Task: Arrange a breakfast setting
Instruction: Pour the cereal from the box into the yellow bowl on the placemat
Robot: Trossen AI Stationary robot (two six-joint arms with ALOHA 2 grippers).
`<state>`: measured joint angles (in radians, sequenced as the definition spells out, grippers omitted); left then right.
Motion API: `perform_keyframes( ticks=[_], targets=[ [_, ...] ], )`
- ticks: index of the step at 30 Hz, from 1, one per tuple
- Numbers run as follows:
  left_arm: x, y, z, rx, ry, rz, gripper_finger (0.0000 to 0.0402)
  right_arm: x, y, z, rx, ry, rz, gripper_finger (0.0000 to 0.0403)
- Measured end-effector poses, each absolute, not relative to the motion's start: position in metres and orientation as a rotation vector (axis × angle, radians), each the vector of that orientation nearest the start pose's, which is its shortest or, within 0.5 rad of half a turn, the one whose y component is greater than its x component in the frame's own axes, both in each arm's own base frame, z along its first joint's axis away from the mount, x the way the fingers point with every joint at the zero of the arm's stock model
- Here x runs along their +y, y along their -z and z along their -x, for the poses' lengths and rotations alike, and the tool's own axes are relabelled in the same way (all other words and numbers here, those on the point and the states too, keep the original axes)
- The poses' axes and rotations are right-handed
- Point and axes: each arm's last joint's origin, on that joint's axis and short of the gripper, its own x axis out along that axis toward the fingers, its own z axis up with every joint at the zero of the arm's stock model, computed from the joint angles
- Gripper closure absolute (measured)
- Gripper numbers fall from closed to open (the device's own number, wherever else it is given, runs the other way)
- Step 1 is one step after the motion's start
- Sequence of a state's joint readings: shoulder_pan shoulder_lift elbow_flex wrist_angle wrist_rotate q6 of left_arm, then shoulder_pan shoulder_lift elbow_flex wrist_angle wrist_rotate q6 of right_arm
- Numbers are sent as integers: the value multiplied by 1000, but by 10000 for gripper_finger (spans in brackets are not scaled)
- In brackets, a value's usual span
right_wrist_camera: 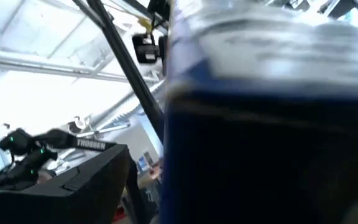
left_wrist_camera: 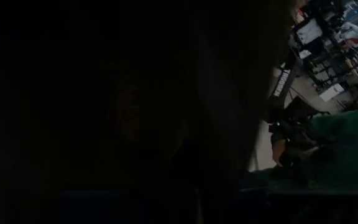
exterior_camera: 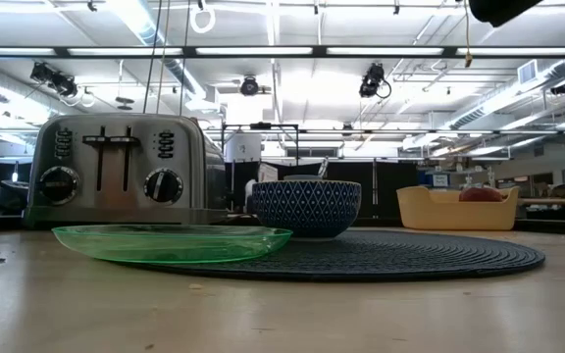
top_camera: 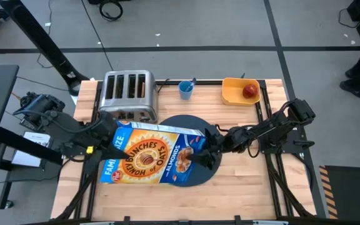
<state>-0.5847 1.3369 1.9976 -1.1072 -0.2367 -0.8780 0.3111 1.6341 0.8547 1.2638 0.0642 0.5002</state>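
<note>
**Cereal box held over the mat**

The work surface is a light wooden table (top_camera: 242, 187) in an open workshop with ceiling lights and concrete floor.

1. Mat: the large round dark-navy mat (top_camera: 189, 122) lies near the table's centre. In the high view most of it is covered by a cereal box (top_camera: 152, 159).
2. Bowl: in the low view the small cereal bowl (exterior_camera: 306, 208), blue with a white lattice pattern, stands upright on the mat (exterior_camera: 439, 257).
3. Plate: the small translucent green plate (exterior_camera: 170, 242) lies at the bowl's 8 o'clock in the low view, its far edge overlapping the mat's rim.
4. Cereal box: it is held on its side above the mat, both arms meeting it at opposite ends.
5. Left gripper (top_camera: 108, 147): at the box's 9 o'clock end. Its fingers are shut; its wrist view is almost entirely dark.
6. Right gripper (top_camera: 206, 153): at the box's 3 o'clock end, against the box bottom. Its fingers are mostly open; its wrist view is filled by a blurred blue surface.
7. Red apple (top_camera: 250, 91): lies inside the yellow rectangular bin (top_camera: 230, 94) at the mat's 1 o'clock.
8. Other items: a silver toaster (top_camera: 128, 94) stands at the mat's 10 o'clock; a small blue cup (top_camera: 185, 89) stands at 12 o'clock, between toaster and bin.
</note>
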Motion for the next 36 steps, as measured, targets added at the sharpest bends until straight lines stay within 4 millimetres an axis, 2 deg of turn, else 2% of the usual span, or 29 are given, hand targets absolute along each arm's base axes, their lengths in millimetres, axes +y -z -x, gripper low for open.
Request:
perform_keyframes(
  ticks=[6, 13, 21, 30, 36],
  targets=[
    [-106, -516, -172, 529, 142, 657, 399, 100, -285, -324, -433, -286, -584, 101],
    [-106, -516, -173, 527, 142, 641, 397, 99, -285, -324, -437, -270, -578, 139],
    [-105, -516, -173, 526, 139, 630, 396, 99, -285, -325, -440, -262, -566, 202],
    [-105, -516, -173, 526, 133, 649, 388, 98, -285, -325, -443, -256, -554, 212],
    [-102, -518, -170, 510, 116, 679, 329, 97, -287, -325, -452, -256, -548, 213]
  ],
)
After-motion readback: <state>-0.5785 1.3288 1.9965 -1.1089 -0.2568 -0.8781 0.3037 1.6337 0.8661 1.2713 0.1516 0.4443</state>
